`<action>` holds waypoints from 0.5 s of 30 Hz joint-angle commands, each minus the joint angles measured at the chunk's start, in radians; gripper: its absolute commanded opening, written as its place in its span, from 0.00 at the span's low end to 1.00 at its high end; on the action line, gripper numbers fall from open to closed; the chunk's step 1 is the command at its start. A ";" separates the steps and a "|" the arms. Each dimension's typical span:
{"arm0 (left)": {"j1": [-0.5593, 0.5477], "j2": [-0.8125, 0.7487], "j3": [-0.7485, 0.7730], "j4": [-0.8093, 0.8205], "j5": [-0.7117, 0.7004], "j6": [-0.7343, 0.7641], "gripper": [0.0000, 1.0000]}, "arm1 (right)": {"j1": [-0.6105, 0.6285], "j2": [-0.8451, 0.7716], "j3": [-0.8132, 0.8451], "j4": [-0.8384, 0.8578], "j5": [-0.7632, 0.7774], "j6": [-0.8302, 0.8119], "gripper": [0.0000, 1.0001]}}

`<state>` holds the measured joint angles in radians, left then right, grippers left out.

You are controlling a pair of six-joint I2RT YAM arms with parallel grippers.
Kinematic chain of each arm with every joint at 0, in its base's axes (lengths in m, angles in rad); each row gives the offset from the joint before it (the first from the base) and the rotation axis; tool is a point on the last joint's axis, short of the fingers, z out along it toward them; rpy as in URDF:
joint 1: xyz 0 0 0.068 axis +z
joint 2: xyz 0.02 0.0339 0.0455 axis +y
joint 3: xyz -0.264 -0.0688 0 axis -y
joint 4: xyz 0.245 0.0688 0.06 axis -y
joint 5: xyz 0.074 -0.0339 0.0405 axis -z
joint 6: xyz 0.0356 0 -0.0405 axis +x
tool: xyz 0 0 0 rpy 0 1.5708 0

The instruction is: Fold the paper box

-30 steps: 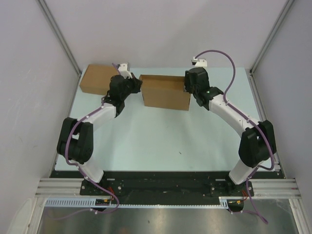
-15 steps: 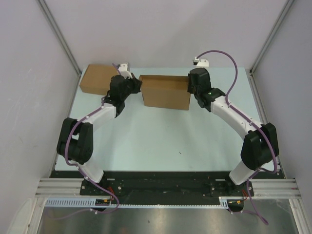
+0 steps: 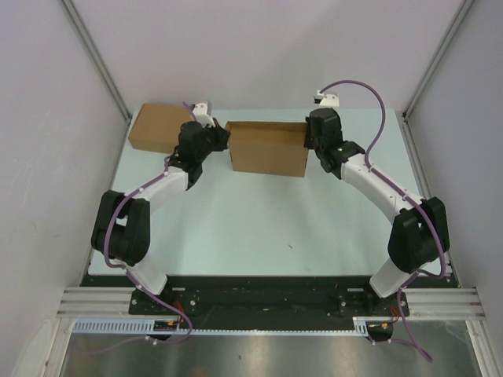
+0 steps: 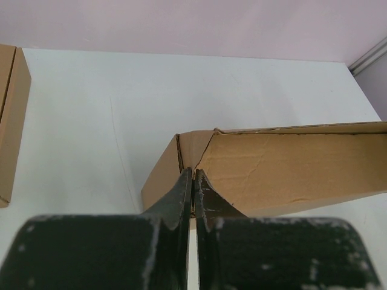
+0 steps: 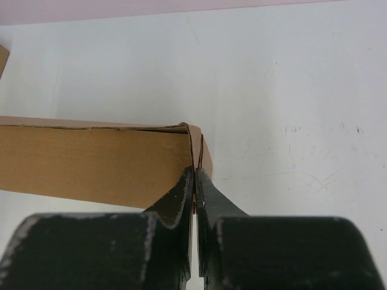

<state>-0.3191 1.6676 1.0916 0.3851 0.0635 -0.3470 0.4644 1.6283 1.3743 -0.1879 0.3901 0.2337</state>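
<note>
The paper box stands as a brown cardboard box at the back middle of the table, its top open. My left gripper is at its left end. In the left wrist view that gripper is shut on the thin end wall of the paper box. My right gripper is at the box's right end. The right wrist view shows this gripper shut on the folded end wall of the paper box. The box's inside is partly visible in the top view.
A second, ready-made brown cardboard box lies at the back left, just behind the left arm; its edge shows as the other box in the left wrist view. The pale table is bounded by side walls and metal posts.
The right gripper has closed from open onto the box's right end wall, and its wrist has shifted slightly to the right. The left gripper and the box have not moved.
</note>
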 commanded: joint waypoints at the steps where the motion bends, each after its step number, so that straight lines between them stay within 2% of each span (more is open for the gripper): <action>1: -0.008 -0.046 -0.002 -0.026 -0.014 0.020 0.05 | -0.006 0.011 0.002 0.053 -0.007 0.019 0.03; 15: -0.011 -0.046 -0.004 -0.031 -0.014 0.022 0.05 | -0.003 0.038 0.002 0.048 -0.007 0.075 0.00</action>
<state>-0.3248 1.6657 1.0916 0.3809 0.0578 -0.3397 0.4599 1.6508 1.3743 -0.1604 0.3840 0.2806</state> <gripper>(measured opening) 0.048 0.011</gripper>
